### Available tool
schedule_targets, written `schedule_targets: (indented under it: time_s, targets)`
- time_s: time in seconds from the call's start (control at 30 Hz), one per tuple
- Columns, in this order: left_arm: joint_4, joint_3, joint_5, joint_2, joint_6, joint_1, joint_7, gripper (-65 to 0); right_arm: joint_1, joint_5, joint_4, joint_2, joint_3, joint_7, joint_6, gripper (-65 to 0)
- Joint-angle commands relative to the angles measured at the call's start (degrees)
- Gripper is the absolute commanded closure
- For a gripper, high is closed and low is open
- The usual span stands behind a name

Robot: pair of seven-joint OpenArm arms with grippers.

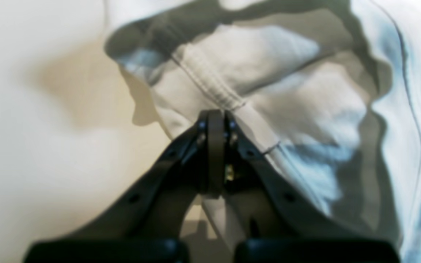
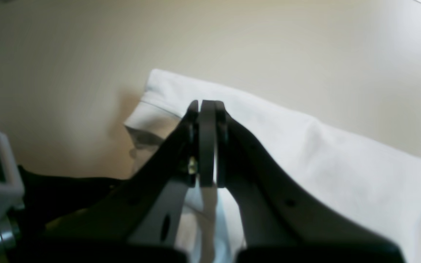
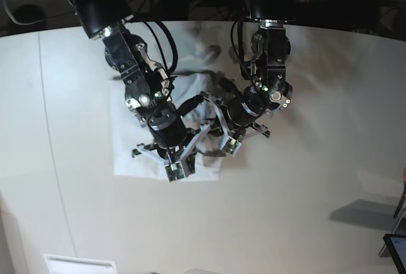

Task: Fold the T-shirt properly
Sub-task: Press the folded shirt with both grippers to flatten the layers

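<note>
While both end effectors pinch (jaws together), T-shirt [image 3: 130, 150] bunched, table [image 3: 304, 210] beneath

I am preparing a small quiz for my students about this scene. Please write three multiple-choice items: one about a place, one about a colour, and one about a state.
1. Where does the T-shirt lie?
A. on the table
B. on the floor
C. on a chair

2. What colour is the T-shirt?
A. red
B. white
C. black

3. How is the left gripper?
A. wide open
B. out of view
C. shut

Answers:
1 A, the base view shows the cloth spread on the pale table.
2 B, the fabric is plain white in every view.
3 C, the left wrist view shows its fingers pressed together at the cloth's hem.
</note>
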Motion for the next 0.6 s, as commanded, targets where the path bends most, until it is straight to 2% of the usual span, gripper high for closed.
schedule_targets:
  time_s: [0.0,0.2,0.27,0.4,0.57]
  targets:
    - [0.9,0.1,0.4,0.1,0.1,-0.5,0.7,0.0,1.1,-0.2,-0.8,-0.9,-0.3,1.6,-0.3,-0.3]
    - [0.8,0.1,0.4,0.1,0.1,-0.5,0.7,0.0,1.2,-0.2,-15.0,-1.5,-0.4,7.8,-0.3,-0.3]
    - [0.8,-0.1,0.4,0.1,0.1,-0.5,0.7,0.0,1.2,-0.2,-16.6,-1.3,-0.4,8.5,-0.3,-0.3]
    - [2.0,-0.4,0.4,0.1,0.1,-0.4,0.7,0.0,0.3,-0.2,-9.8,-0.6,-0.2,8.0,-0.3,-0.3]
    - [9.4,-0.5,0.4,-0.2,0.1,1.4,0.7,0.0,0.0,-0.2,2.3,1.3,0.1,0.8,-0.4,-0.3]
